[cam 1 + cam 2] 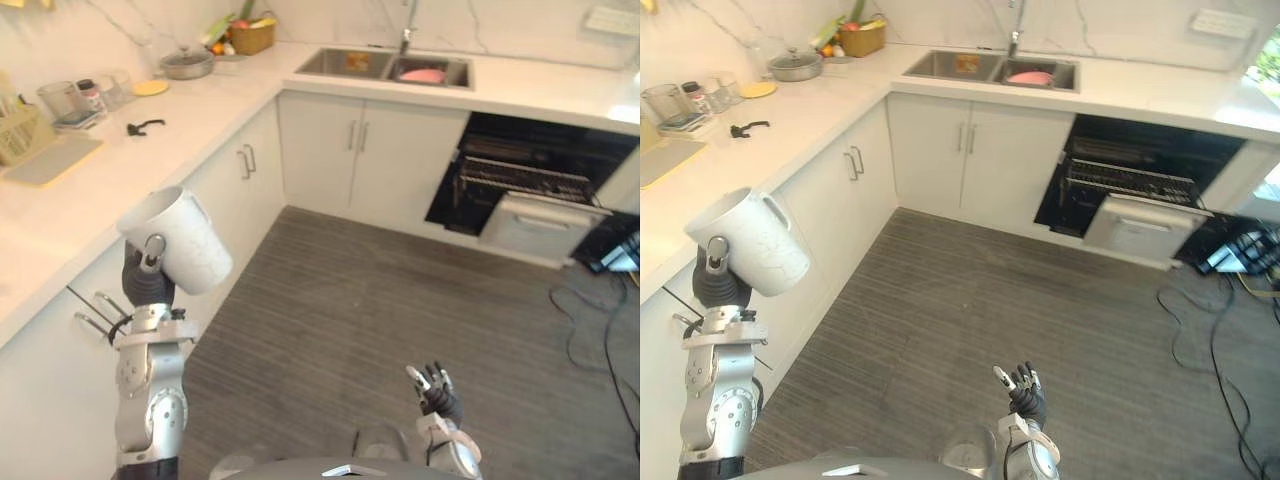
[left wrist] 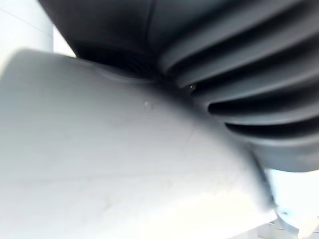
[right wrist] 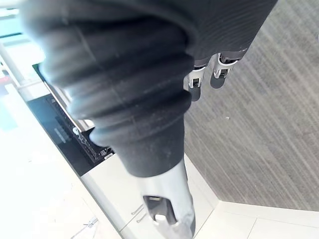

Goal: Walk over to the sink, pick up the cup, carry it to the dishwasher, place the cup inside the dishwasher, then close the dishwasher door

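Note:
A white cup (image 1: 185,240) with a handle is raised at the left, tilted, beside the counter's edge. My left hand (image 1: 148,285) is shut on it from below, with the thumb against its wall. Up close in the left wrist view, the cup's wall (image 2: 124,164) lies against the hand's dark cover. Low in the middle, over the floor, my right hand (image 1: 437,392) is open and holds nothing. The dishwasher (image 1: 530,180) stands open under the far counter at the right, its rack (image 1: 525,182) showing and its white door (image 1: 545,228) let down. The sink (image 1: 385,65) is in the far counter.
An L-shaped white counter (image 1: 200,120) runs along the left and far sides. It carries a pot (image 1: 187,65), a basket (image 1: 252,37), jars (image 1: 60,98) and a small black thing (image 1: 145,126). Cabinet handles (image 1: 95,310) stick out by my left arm. Grey floor (image 1: 380,300) lies between me and the dishwasher.

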Tool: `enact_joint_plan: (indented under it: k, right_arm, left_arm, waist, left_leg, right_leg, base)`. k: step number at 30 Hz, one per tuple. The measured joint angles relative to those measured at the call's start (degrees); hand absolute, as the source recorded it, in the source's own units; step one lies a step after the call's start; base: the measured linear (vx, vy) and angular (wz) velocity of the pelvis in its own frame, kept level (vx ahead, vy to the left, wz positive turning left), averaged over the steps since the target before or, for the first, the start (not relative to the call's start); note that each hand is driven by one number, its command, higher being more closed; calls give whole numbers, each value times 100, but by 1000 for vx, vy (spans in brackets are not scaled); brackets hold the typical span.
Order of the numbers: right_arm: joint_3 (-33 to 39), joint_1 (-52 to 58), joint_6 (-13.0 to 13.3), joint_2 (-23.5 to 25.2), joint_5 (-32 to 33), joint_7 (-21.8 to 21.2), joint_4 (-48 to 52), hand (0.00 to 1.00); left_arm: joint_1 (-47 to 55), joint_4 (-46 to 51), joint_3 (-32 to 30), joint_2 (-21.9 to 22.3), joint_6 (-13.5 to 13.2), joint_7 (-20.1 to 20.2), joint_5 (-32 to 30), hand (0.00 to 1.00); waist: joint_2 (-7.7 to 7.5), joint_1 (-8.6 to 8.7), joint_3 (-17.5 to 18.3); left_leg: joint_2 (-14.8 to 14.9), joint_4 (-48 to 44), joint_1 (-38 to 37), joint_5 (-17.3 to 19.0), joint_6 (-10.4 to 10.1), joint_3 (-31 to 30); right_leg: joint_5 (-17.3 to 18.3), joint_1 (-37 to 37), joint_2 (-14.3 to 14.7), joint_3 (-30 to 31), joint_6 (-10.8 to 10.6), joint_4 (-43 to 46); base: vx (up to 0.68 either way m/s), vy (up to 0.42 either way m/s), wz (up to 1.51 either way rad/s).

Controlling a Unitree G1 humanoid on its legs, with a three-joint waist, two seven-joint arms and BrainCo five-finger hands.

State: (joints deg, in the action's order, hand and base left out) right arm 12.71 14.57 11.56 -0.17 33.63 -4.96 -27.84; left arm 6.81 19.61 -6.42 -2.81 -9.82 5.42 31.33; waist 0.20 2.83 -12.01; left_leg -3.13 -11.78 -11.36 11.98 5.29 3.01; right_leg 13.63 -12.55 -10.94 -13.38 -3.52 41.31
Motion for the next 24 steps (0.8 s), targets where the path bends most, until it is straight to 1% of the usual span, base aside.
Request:
enact_joint_plan:
  k: [1,2,3,4,5,6,7,8,9,10,11,12,13,14,15,16,17,18,19,20,21,22,23,24]
  right_arm:
    - [-23,-4,-2,17,41,-3,15,0]
    - [-61,-4,-2,25,66,-5,15,0]
    - [-151,-18,-23,17,80,-12,15,0]
    - [-199,-8,-31,-9,63,-5,21,0]
    - [-197,-18,-55,-103,12,17,10,0]
    - [-203,-67,-54,-161,-3,25,72,0]
    - [-184,-72,-51,-173,-3,63,215,0]
    - [-202,-97,-39,-119,6,172,247,0]
    - [-200,-96,-39,-95,11,190,265,0]
    - [-149,-55,-35,-7,53,296,534,0]
    - [-80,116,1,19,141,391,877,0]
    - [-40,180,26,14,209,427,986,0]
    - [118,251,77,4,266,459,1153,0]
    - [238,265,130,-38,268,526,1233,0]
    - [296,273,135,-43,271,559,1293,0]
    - [394,293,229,-93,253,576,1372,0]
    - [444,277,312,-115,251,637,1381,0]
    - [446,254,341,-138,251,665,1409,0]
    - [444,275,340,-192,246,712,1568,0]
    - [425,268,339,-245,238,795,1815,0]
    - [400,255,339,-269,209,835,1928,0]
    - [387,252,339,-280,195,923,2082,0]
    - [429,230,334,-296,195,942,2192,0]
    - [445,267,336,-314,195,939,2264,0]
  left_arm:
    - [2,7,38,-63,18,75,-1,100]
    - [7,6,37,-80,24,121,1,100]
    - [32,6,28,-196,30,287,54,100]
    - [121,37,37,-243,41,467,87,100]
    - [266,42,70,-151,44,626,104,100]
    - [457,62,308,-64,36,759,104,100]
    - [460,72,583,-73,17,822,99,100]
    - [360,23,960,-75,3,869,53,100]
    - [347,6,1037,-75,-1,870,34,100]
    - [320,-18,1352,-32,-17,858,-30,100]
    - [304,-18,1617,9,-49,854,-92,100]
    - [292,-19,1699,33,-69,845,-150,100]
    - [216,-57,1807,46,-83,792,-240,100]
    - [113,-142,1846,74,-80,738,-246,100]
    - [74,-197,1837,75,-76,720,-245,100]
    - [15,-344,1812,53,-46,668,-248,100]
    - [10,-498,1782,57,-39,604,-253,100]
    - [21,-551,1778,59,-38,584,-253,100]
    - [36,-572,1783,62,-47,541,-250,100]
    - [37,-545,1783,68,-61,507,-246,100]
    - [46,-529,1782,69,-77,493,-240,100]
    - [87,-478,1785,66,-82,461,-240,100]
    - [106,-415,1814,109,-82,391,-243,100]
    - [110,-372,1833,126,-82,341,-254,100]
  waist:
    - [-46,-57,13]
    - [-134,-101,51]
    - [-333,-144,96]
    - [-475,-116,119]
    - [-384,-109,145]
    - [-50,-112,247]
    - [210,-106,313]
    - [215,1,308]
    - [208,20,315]
    - [226,102,316]
    - [312,171,330]
    - [339,190,348]
    - [359,201,376]
    - [364,191,373]
    - [361,194,364]
    - [305,195,326]
    - [212,174,278]
    - [167,138,268]
    - [139,27,256]
    - [187,5,270]
    - [204,-11,274]
    - [202,-6,276]
    - [198,-2,275]
    - [204,24,275]
  left_leg:
    - [58,107,-196,108,-134,8]
    - [33,220,-295,140,-185,28]
    - [-89,437,-533,228,-253,4]
    - [-179,588,-819,358,-317,-32]
    - [-64,713,-1102,525,-291,27]
    - [244,773,-1248,769,6,214]
    - [444,687,-1299,856,182,332]
    - [655,125,-1197,721,-27,399]
    - [693,-32,-1158,693,-71,413]
    - [889,-791,-1017,604,-206,524]
    - [1161,-1766,-779,386,-398,627]
    - [1294,-2294,-613,142,-509,617]
    - [1490,-3428,-155,-559,-706,427]
    - [1625,-4500,335,-654,-754,265]
    - [1690,-4950,571,-574,-719,234]
    - [1724,-5517,1002,-344,-649,196]
    - [1690,-5536,1321,-83,-563,236]
    - [1670,-5390,1461,39,-539,267]
    - [1647,-4785,1723,238,-558,344]
    - [1570,-3855,1949,303,-588,318]
    - [1534,-3319,2006,292,-626,280]
    - [1376,-2232,2053,183,-800,74]
    - [1268,-1279,2072,-80,-967,-11]
    - [1228,-895,2099,-244,-1028,10]
  right_leg:
    - [-566,-92,127,-234,-187,-1697]
    - [-826,-175,104,-401,-290,-2348]
    - [-913,-398,-103,-862,-253,-2686]
    - [-784,-376,-216,-1206,16,-2725]
    - [-1199,-294,-106,-1318,443,-2602]
    - [-1258,-289,147,-1466,491,-2470]
    - [-1271,-309,365,-1459,486,-2365]
    - [-1317,-303,597,-1234,569,-2173]
    - [-1324,-288,636,-1217,630,-2148]
    - [-1252,-106,781,-1240,979,-2072]
    - [-966,75,1001,-1244,1181,-1940]
    - [-813,159,1106,-1213,1170,-1887]
    - [-562,361,1320,-1060,1166,-1857]
    - [-391,601,1519,-886,1181,-1888]
    - [-336,750,1620,-780,1193,-1944]
    - [-273,1120,1743,-581,1237,-2117]
    - [-263,1525,1812,-249,1247,-2322]
    - [-263,1691,1835,-64,1244,-2425]
    - [-252,1941,1851,332,1219,-2566]
    - [-221,2109,1848,739,1164,-2673]
    - [-211,2167,1835,962,1146,-2678]
    - [-184,2266,1770,1367,1098,-2628]
    - [-102,2383,1699,1749,1027,-2613]
    - [-45,2463,1666,1903,999,-2613]
  base:
    - [325,-176,15]
    - [438,-258,3]
    - [477,-306,-4]
    - [611,-370,-19]
    - [664,-346,-47]
    - [582,-265,-61]
    - [670,-372,-54]
    - [434,-275,-27]
    - [507,-378,-21]
    - [403,-285,-25]
    - [616,-396,-35]
    - [643,-333,-47]
    - [551,-259,-61]
    - [550,-240,-66]
    - [513,-219,-78]
    - [575,-232,-92]
    - [442,-170,-103]
    - [398,-146,-142]
    - [378,-97,-167]
    - [375,-59,-176]
    - [406,23,-178]
    - [431,94,-179]
    - [549,153,-169]
    - [479,164,-131]
